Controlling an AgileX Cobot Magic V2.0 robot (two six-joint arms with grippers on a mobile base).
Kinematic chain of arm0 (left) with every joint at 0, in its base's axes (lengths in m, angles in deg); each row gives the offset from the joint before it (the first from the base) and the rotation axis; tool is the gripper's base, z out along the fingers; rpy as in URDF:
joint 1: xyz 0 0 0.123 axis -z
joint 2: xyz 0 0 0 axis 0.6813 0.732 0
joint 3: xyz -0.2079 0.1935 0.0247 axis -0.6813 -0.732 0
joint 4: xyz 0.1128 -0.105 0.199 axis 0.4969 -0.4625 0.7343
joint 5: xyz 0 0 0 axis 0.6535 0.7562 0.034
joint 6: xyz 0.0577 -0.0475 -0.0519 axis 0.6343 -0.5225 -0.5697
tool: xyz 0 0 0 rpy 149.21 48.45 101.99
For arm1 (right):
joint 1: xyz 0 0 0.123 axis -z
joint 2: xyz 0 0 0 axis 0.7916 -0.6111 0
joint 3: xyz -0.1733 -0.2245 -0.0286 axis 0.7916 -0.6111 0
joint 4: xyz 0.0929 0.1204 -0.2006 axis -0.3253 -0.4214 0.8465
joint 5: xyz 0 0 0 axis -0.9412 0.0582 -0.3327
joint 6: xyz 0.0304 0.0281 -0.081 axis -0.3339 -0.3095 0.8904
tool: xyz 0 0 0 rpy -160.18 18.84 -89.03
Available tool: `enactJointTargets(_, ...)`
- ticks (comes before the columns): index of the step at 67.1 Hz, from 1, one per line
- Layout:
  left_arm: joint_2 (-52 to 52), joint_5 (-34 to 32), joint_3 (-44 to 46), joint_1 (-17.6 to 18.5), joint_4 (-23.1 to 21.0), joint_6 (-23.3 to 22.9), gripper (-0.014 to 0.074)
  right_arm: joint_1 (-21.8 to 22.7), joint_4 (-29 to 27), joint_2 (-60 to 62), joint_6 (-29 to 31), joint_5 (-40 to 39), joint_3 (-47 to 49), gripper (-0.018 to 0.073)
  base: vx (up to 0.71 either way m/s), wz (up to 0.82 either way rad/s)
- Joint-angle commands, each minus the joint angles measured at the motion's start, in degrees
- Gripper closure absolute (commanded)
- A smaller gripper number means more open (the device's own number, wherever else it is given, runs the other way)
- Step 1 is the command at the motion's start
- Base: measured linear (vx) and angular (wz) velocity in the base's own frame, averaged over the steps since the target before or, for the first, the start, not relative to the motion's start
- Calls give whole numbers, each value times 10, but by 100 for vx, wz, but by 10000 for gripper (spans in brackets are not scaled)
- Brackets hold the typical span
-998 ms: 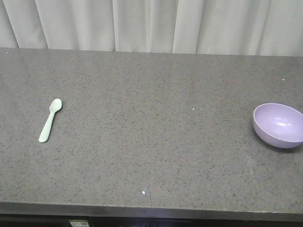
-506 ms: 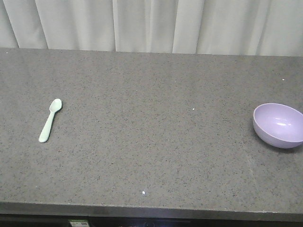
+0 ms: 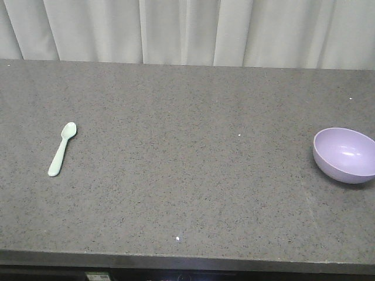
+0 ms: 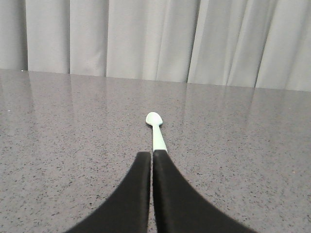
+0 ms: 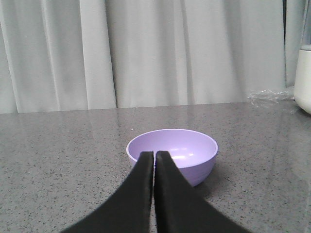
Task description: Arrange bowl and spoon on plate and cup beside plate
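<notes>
Black fingers of the left gripper are pressing together around nothing, pointing at the spoon lying just ahead on the grey speckled counter; the right gripper is sitting equally closed before the upright bowl, well apart from the spoon.

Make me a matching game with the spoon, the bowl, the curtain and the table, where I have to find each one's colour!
Things:
1. spoon
2. bowl
3. curtain
4. table

Colours:
A. lilac purple
B. dark speckled grey
C. pale mint green
D. pale greyish white

Right pairs: 1-C, 2-A, 3-D, 4-B.
</notes>
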Motion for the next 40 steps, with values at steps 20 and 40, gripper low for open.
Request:
enactJointTargets(20, -9, -47, -15, 2, -1, -4, 603, 3, 4, 5, 5, -42, -5, 561, 0, 0)
enactJointTargets(40, -9, -47, -15, 2, -1, -4, 603, 3, 4, 5, 5, -42, -5, 561, 0, 0)
